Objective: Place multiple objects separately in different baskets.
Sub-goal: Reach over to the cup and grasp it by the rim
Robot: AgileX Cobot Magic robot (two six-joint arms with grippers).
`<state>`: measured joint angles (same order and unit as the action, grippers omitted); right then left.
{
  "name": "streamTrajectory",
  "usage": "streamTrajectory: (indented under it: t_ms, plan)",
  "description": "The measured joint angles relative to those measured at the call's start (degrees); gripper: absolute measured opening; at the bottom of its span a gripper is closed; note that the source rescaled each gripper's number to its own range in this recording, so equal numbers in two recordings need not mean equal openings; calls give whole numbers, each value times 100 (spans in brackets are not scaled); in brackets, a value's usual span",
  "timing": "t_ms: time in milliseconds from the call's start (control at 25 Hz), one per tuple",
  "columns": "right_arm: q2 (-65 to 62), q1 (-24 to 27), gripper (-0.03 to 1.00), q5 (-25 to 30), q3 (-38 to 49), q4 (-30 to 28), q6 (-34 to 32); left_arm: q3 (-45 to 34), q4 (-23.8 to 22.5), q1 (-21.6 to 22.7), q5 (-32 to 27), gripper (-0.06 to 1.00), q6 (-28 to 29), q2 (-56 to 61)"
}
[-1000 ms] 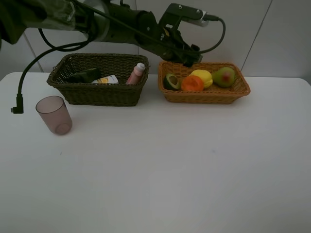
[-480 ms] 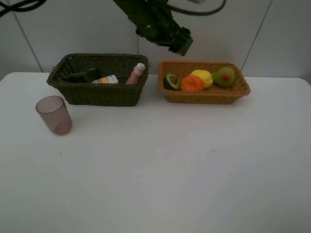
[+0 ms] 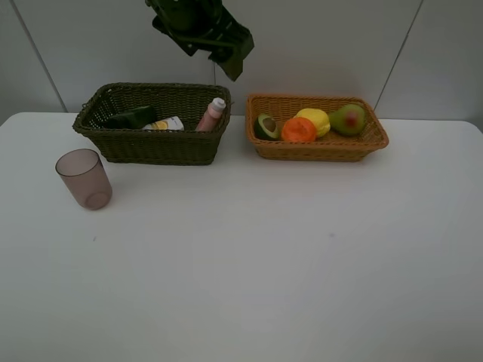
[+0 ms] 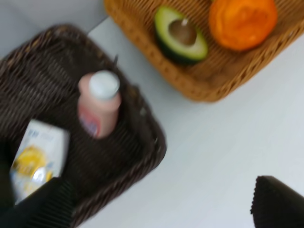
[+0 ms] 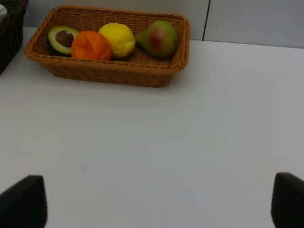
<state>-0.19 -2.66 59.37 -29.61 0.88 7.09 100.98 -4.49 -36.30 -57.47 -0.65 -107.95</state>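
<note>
A smooth white table (image 3: 249, 264) runs back to a pale grey panelled wall (image 3: 332, 45), and the left end effector (image 3: 230, 60) hangs high before that wall with its fingers apart and empty. Just below it stands the deep dark brown-green wicker basket (image 3: 155, 143) with the pink bottle (image 3: 212, 115); the shallow orange-tan wicker basket (image 3: 317, 148), beside it, holds the halved avocado (image 3: 266, 126), orange (image 3: 299, 130), yellow lemon (image 3: 315, 120) and green-red pear (image 3: 348, 118). The translucent mauve cup (image 3: 84, 178) stands well off on the table, and the right end effector (image 5: 156, 202) is spread wide, empty, above bare table.

The white tabletop (image 3: 264, 264) carries a dark wicker basket (image 3: 155, 139) and a tan wicker basket (image 3: 317, 147) side by side, the dark one roughly beneath the raised left jaws. A mauve cup (image 3: 83, 178) stands apart, nearer the front.
</note>
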Motion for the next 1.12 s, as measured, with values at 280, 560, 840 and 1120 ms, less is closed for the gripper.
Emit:
streamTrajectory:
  t_ms: [280, 560, 840, 1120]
  plan:
    - [0, 0, 100, 0, 0, 0, 0, 0, -469, 0, -1153, 100, 173, 292]
    - [0, 0, 100, 0, 0, 0, 0, 0, -702, 11, -1213, 100, 296, 528]
    - [0, 0, 100, 0, 0, 0, 0, -563, -880, 123, -1209, 100, 466, 891]
    - [0, 0, 100, 0, 0, -6, 0, -1801, -909, 558, -1120, 100, 577, 1486]
